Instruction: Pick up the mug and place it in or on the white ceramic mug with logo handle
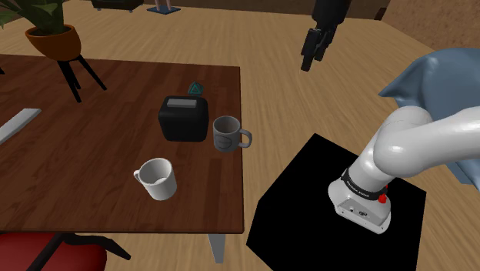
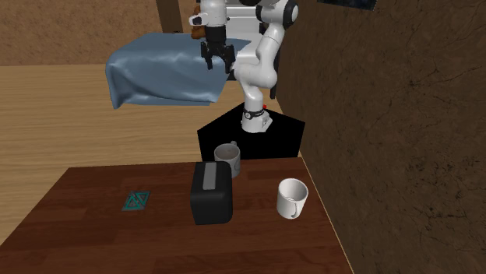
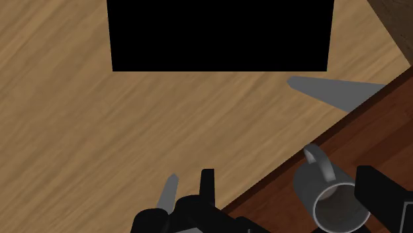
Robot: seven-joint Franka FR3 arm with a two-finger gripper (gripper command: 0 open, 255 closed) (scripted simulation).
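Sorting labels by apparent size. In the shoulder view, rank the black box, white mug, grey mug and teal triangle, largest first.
1. Black box.
2. White mug, then grey mug: the white looks a little bigger, but it is nearer the camera, so unsure.
3. Teal triangle, smallest.

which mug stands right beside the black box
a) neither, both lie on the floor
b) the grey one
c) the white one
b: the grey mug stands close beside the black box, while the white mug stands farther off on the table.
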